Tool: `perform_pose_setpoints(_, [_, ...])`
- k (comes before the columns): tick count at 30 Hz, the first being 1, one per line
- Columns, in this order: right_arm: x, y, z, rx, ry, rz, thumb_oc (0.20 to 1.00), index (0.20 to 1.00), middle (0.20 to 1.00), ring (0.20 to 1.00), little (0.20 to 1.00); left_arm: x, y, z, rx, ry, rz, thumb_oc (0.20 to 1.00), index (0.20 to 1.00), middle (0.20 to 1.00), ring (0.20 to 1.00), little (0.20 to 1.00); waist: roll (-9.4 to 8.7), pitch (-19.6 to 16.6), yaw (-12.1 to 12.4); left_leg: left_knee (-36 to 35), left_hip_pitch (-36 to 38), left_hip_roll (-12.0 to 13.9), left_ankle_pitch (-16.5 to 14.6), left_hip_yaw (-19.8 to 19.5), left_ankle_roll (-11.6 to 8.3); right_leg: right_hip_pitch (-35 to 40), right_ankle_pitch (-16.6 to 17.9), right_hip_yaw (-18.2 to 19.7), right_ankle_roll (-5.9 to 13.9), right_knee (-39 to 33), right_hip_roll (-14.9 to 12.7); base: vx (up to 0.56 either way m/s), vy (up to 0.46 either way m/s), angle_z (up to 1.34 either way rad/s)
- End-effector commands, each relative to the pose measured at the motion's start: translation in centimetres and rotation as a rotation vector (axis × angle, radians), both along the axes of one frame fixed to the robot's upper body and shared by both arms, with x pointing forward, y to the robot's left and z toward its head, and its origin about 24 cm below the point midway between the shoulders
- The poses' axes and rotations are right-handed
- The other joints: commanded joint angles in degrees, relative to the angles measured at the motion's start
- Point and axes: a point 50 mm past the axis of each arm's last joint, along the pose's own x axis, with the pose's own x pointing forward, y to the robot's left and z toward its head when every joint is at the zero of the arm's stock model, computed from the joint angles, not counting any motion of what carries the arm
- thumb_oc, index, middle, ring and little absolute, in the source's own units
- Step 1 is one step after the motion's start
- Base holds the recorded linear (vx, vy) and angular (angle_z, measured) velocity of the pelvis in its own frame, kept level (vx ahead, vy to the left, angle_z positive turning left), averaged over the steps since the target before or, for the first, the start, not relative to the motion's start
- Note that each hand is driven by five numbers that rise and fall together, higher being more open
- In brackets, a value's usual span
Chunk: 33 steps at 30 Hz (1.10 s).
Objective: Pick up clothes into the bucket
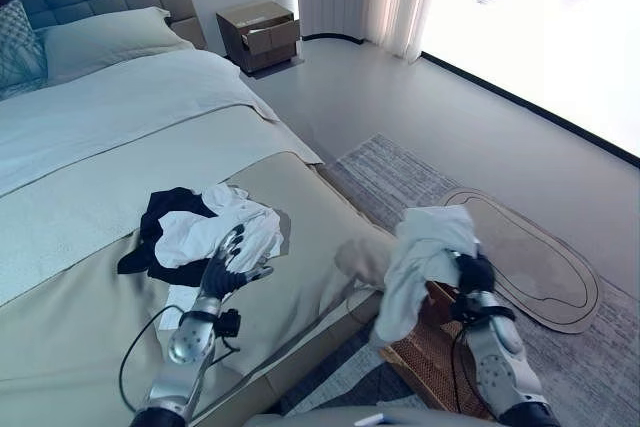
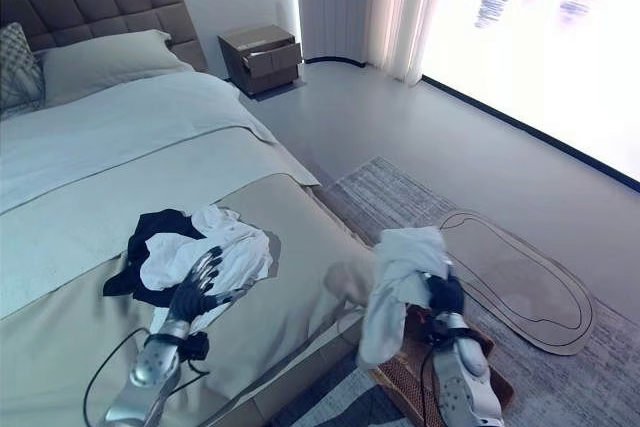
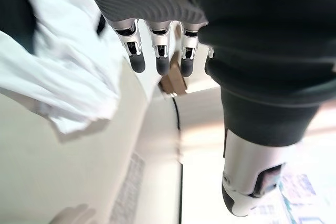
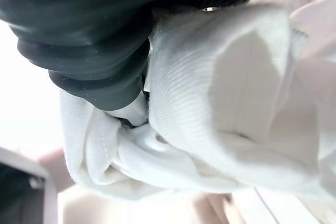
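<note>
a: starting from the left, where does the left hand sit?

b: above the bed, fingers loosely out and gripping nothing, at the near edge of the clothes pile, a white piece tangled with a dark one. the pile lies just ahead of its fingertips, toward the headboard.

a: and on the right?

b: the right hand is raised off the bed's corner, clenched on a white garment. the right wrist view shows the cloth bunched against the palm. it hangs long and vertical, its tail dropping to the left of the forearm.

a: the bucket?

b: a woven brown basket on the floor, straight below that hand and mostly hidden by arm and cloth. i judge the drop needs only a lowering, then letting go.
</note>
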Motion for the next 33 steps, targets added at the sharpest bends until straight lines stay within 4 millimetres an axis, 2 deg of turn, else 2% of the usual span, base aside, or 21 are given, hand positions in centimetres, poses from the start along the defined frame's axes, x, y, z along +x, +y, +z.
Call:
perform_pose_setpoints(1, [1.0,-1.9,3.6,0.038,-0.229,-0.141,0.2,0.2,0.2,0.2,0.2,1.1,1.9,2.1,-0.016,-0.144,0.09,1.0,1.0,1.0,1.0,1.0,-1.18,1.4,0.5,6.6,-2.0,-2.5,-5.5,1.1,3.06,-7.0,3.8,1.9,-1.69,5.1,1.3,0.01,-0.003,-0.04])
perform_pose_setpoints(2, [0.6,-3.0,3.8,0.04,-0.25,-0.2,0.2,0.2,0.2,0.2,0.2,0.7,2.1,1.8,-0.02,-0.132,0.105,1.0,1.0,1.0,1.0,1.0,-1.14,1.3,0.3,6.3,-1.6,-2.4,-5.4,1.2,3.05,-6.7,3.8,1.7,-1.6,4.8,1.3,0.02,-0.005,-0.05])
perform_pose_setpoints(4, [0.3,-3.6,4.1,0.03,-0.26,-0.23,0.2,0.2,0.2,0.2,0.2,0.5,2.2,1.6,-0.015,-0.125,0.11,1.0,1.0,1.0,1.0,1.0,-1.09,1.3,0.3,6.0,-1.3,-2.3,-5.4,1.3,3.04,-6.5,3.8,1.7,-1.55,4.6,1.3,0.01,-0.004,-0.02])
perform_pose_setpoints(5, [-0.1,-4.7,5.1,0.033,-0.318,-0.292,0.2,0.2,0.2,0.2,0.2,0.2,2.5,1.6,-0.024,-0.131,0.128,1.0,1.0,1.0,1.0,1.0,-1.2,0.8,0.0,5.4,-1.5,-2.4,-4.7,1.4,3.06,-6.7,4.3,1.6,-1.52,4.3,1.3,0.0,0.0,0.0])
perform_pose_setpoints(7, [-0.3,-5.1,5.4,0.026,-0.334,-0.321,0.2,0.2,0.2,0.2,0.2,0.2,2.6,1.6,-0.028,-0.131,0.138,1.0,1.0,1.0,1.0,1.0,-1.17,0.7,0.0,5.2,-1.4,-2.3,-4.6,1.4,3.02,-6.7,4.3,1.5,-1.52,4.2,1.4,0.0,0.0,0.0])
perform_pose_setpoints(8, [-0.6,-6.0,6.7,0.022,-0.403,-0.38,0.2,0.2,0.2,0.2,0.2,0.0,2.9,1.5,-0.034,-0.13,0.165,1.0,1.0,1.0,1.0,1.0,-1.2,0.3,-0.3,4.8,-1.2,-2.1,-4.5,1.6,2.94,-6.7,4.3,1.6,-1.55,4.0,1.5,0.0,0.0,0.0])
perform_pose_setpoints(15, [-1.6,-8.1,8.7,-0.013,-0.497,-0.509,0.2,0.2,0.2,0.2,0.2,-0.2,3.6,1.5,-0.034,-0.133,0.216,1.0,1.0,1.0,1.0,1.0,-1.38,0.1,-0.9,4.3,-1.2,-1.9,-4.4,1.7,2.81,-7.2,4.2,1.9,-1.68,4.0,1.8,0.0,0.0,0.0])
perform_pose_setpoints(19, [-2.1,-8.9,8.1,-0.026,-0.459,-0.543,0.2,0.2,0.2,0.2,0.2,-0.3,3.9,1.7,-0.068,-0.151,0.238,1.0,1.0,1.0,1.0,1.0,-1.5,0.5,-1.0,4.9,-1.4,-2.0,-4.7,1.7,2.92,-7.5,4.0,2.2,-1.67,4.5,1.7,-0.01,-0.004,-0.01])
perform_pose_setpoints(22, [-2.0,-9.7,7.5,-0.01,-0.425,-0.584,0.2,0.2,0.2,0.2,0.2,-0.4,3.9,2.1,-0.144,-0.189,0.265,1.0,1.0,1.0,1.0,1.0,-1.49,2.1,-1.2,7.4,-2.5,-2.2,-5.7,1.8,3.14,-8.3,3.8,2.8,-1.76,5.7,1.5,-0.04,-0.01,-0.04])
perform_pose_setpoints(29, [-1.0,-9.4,7.4,0.002,-0.412,-0.548,0.2,0.2,0.2,0.2,0.2,0.2,3.6,3.3,-0.172,-0.255,0.251,1.0,1.0,1.0,1.0,1.0,-1.06,5.8,-1.4,11.9,-5.0,-2.3,-7.7,2.5,3.09,-10.3,2.8,3.9,-2.0,8.7,1.3,-0.05,-0.006,-0.1])
perform_pose_setpoints(30, [-1.0,-9.4,6.7,-0.005,-0.37,-0.539,0.2,0.2,0.2,0.2,0.2,0.4,3.5,3.7,-0.175,-0.275,0.239,1.0,1.0,1.0,1.0,1.0,-0.95,6.8,-1.6,12.8,-5.7,-2.4,-7.9,2.5,3.0,-11.0,2.7,4.1,-2.12,9.2,1.2,-0.05,-0.007,-0.02])
perform_pose_setpoints(33, [-0.7,-9.3,6.2,-0.018,-0.338,-0.523,0.2,0.2,0.2,0.2,0.2,0.8,3.4,4.3,-0.187,-0.309,0.232,1.0,1.0,1.0,1.0,1.0,-0.69,8.1,-1.9,14.2,-7.2,-2.4,-8.2,2.5,2.87,-12.1,2.6,4.3,-2.23,10.2,1.2,-0.1,-0.002,-0.04])
